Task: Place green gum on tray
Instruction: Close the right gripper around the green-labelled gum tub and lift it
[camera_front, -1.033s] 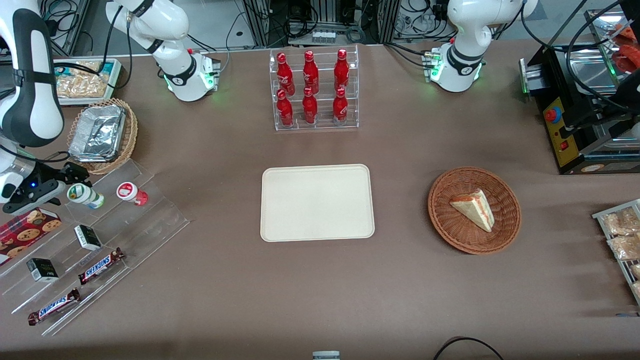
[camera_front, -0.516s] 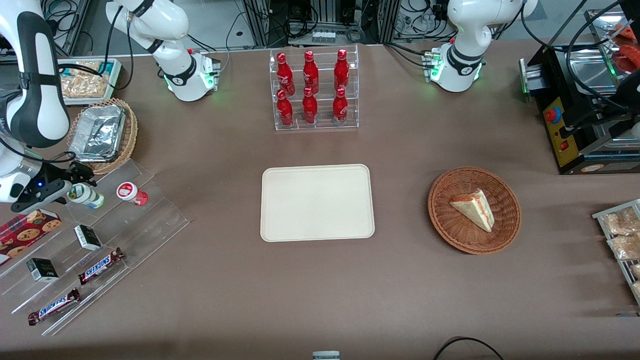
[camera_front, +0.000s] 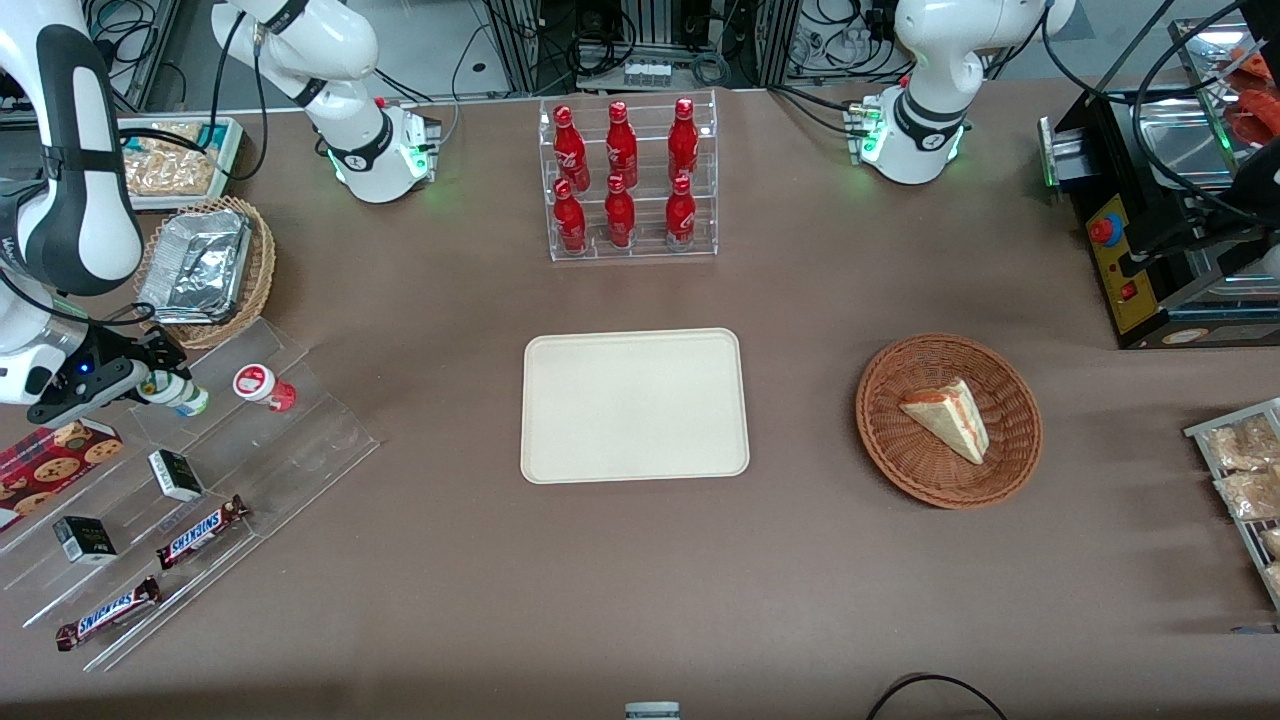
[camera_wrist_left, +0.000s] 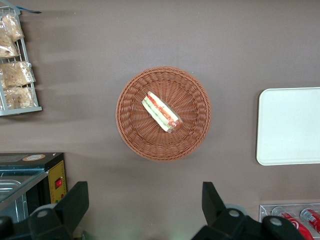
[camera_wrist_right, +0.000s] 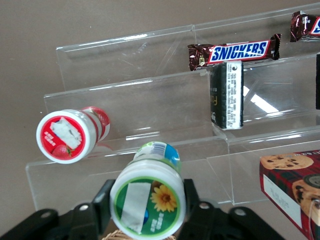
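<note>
The green gum (camera_front: 188, 398) lies on its side on the upper step of a clear acrylic display stand (camera_front: 300, 440) toward the working arm's end of the table. In the right wrist view its green-and-white lid with a sunflower (camera_wrist_right: 147, 202) faces the camera. My gripper (camera_front: 150, 385) is at the tub's lid end, and its black fingers (camera_wrist_right: 106, 200) sit on both sides of the tub, closing on it (camera_wrist_right: 148, 200). The cream tray (camera_front: 634, 405) lies flat at the table's middle, well away from the gripper, and also shows in the left wrist view (camera_wrist_left: 290, 125).
A red-lidded tub (camera_front: 262, 385) lies beside the green one (camera_wrist_right: 67, 136). Lower steps hold small black boxes (camera_wrist_right: 226, 95) and Snickers bars (camera_front: 200, 530), and the upper step a cookie box (camera_front: 50, 460). A basket with a foil tray (camera_front: 200, 265), a bottle rack (camera_front: 625, 180) and a sandwich basket (camera_front: 948, 420) stand around.
My gripper has come down a little over the green gum's lid end, and its fingers now sit on both sides of the tub. The tub has hardly shifted.
</note>
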